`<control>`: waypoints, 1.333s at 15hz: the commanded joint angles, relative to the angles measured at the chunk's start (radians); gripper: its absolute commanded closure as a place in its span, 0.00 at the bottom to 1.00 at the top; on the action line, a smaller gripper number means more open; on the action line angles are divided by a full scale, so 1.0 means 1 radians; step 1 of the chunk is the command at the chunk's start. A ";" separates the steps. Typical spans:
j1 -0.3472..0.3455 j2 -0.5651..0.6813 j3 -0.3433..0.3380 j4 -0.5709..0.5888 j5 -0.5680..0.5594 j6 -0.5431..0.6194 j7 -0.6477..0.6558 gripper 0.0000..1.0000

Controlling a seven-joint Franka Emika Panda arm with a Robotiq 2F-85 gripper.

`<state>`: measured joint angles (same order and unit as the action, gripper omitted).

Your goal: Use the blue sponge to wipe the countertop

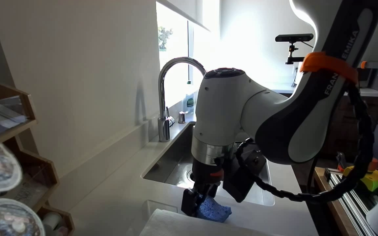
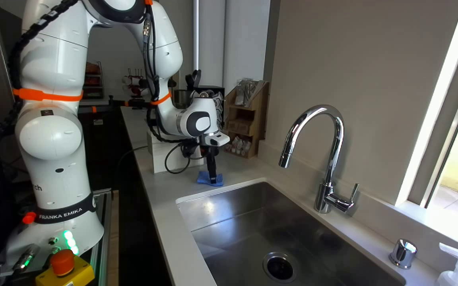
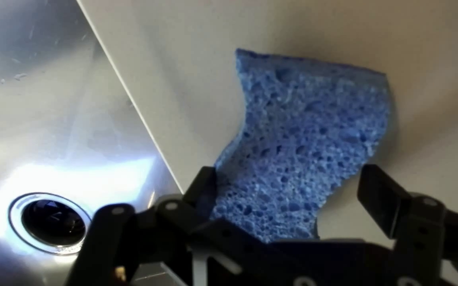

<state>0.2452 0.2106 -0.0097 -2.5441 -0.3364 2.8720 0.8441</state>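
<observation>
The blue sponge (image 1: 214, 210) lies on the pale countertop (image 1: 116, 193) close to the sink's end edge. In an exterior view it shows as a small blue patch (image 2: 203, 178) under the gripper (image 2: 212, 177). In the wrist view the sponge (image 3: 304, 135) is curved, and its near end is hidden behind the gripper body. My gripper (image 3: 288, 178) is open and low, with its fingers wide apart on either side of the sponge. The left finger in that view meets the sponge's edge; a gap shows beside the lower right edge. The countertop (image 3: 181, 79) shows around it.
The steel sink (image 2: 233, 228) lies beside the sponge. A tall chrome faucet (image 2: 336, 135) stands at the wall side. A white box (image 2: 161, 157) stands close behind the gripper. A wooden organizer (image 2: 259, 119) is against the wall. A soap dispenser (image 2: 457, 266) stands beyond the sink.
</observation>
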 commanded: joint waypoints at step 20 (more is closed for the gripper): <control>0.101 -0.040 -0.133 -0.017 -0.170 0.100 0.218 0.06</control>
<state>0.3118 0.1964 -0.0916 -2.5297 -0.4284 2.9280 0.9726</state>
